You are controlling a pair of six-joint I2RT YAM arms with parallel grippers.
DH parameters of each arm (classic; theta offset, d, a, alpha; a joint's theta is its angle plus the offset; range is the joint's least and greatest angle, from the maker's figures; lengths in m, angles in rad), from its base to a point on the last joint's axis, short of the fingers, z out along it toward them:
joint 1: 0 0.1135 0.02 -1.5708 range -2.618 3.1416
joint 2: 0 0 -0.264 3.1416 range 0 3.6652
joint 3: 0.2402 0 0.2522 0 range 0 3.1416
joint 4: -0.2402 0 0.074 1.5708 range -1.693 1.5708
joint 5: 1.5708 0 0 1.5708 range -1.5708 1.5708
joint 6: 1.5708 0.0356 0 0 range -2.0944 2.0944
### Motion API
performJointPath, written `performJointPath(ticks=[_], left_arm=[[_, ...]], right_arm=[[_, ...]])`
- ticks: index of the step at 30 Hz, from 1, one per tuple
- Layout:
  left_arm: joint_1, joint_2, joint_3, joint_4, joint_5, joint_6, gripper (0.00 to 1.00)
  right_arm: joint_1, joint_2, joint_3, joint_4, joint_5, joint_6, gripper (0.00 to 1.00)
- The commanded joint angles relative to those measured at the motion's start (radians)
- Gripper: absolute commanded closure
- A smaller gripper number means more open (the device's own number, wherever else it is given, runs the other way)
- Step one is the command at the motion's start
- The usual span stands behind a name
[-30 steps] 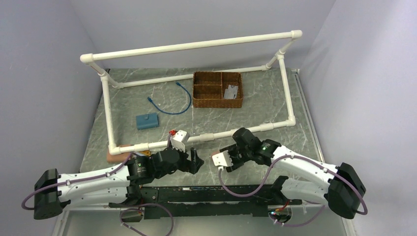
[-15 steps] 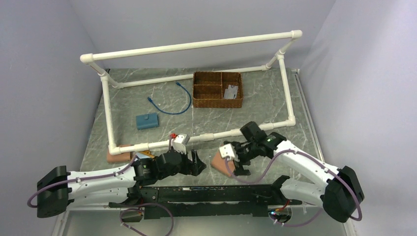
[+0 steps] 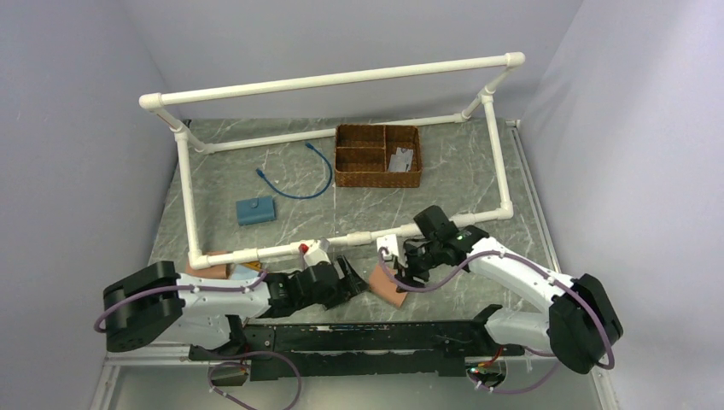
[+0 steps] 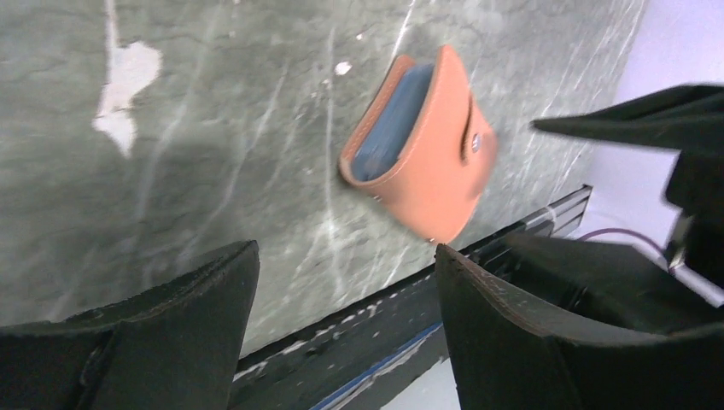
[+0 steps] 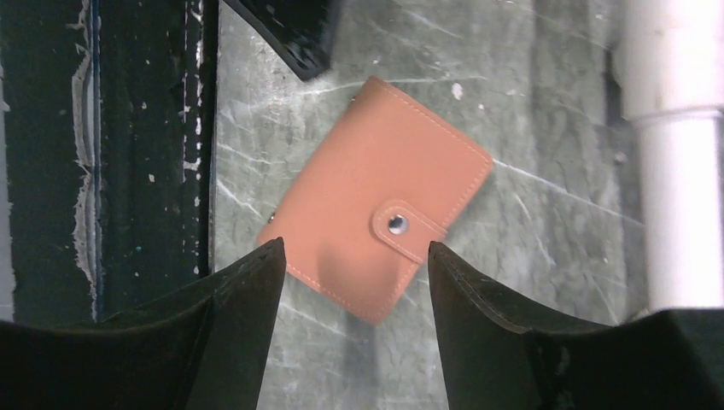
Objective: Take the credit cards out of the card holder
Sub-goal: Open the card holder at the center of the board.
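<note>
Left: left gripper (image 4: 346,252), jaws spread, grasping nothing, low over marbled table (image 3: 478,179). Just right of it: card holder (image 5: 376,222), lying flat, snapped closed, near black front rail (image 3: 384,335). Directly above: right gripper (image 5: 354,248), jaws parted, empty.

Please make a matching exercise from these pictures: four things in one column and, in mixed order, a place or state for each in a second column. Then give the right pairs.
1. card holder
2. wicker basket
3. blue cable
4. blue card holder

A. lies in a loose curve
B. closed by a snap tab
C. divided into compartments
D. lies just on the near side of the cable

Pairs: 1-B, 2-C, 3-A, 4-D
</note>
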Motion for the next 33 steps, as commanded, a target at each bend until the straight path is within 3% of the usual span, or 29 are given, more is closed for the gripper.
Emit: performJointPath(ticks=[1, 7, 16, 21, 24, 29, 33], left_arm=[[0.003, 0.084, 0.09, -0.007, -0.047, -0.137, 0.22], [0.003, 0.17, 0.106, 0.002, -0.078, -0.216, 0.31], [0.029, 0.262, 0.103, 0.09, -0.08, -0.261, 0.35], [0.045, 0.31, 0.127, 0.064, -0.038, -0.273, 0.43], [0.056, 0.325, 0.127, 0.044, -0.011, -0.28, 0.54], [0.074, 0.328, 0.107, 0.043, 0.01, -0.249, 0.83], [0.096, 0.338, 0.099, 0.039, 0.031, -0.206, 0.98]], right_arm=[[0.098, 0.016, -0.024, 0.141, 0.136, 0.022, 0.36], [0.156, 0.052, -0.045, 0.243, 0.306, 0.034, 0.38], [0.198, 0.105, -0.056, 0.253, 0.341, 0.008, 0.49], [0.21, 0.129, -0.057, 0.253, 0.363, -0.002, 0.63], [0.212, 0.131, -0.05, 0.242, 0.367, -0.004, 0.78], [0.203, 0.116, -0.021, 0.224, 0.344, 0.039, 0.97], [0.153, 0.099, 0.0, 0.213, 0.305, 0.083, 1.0]])
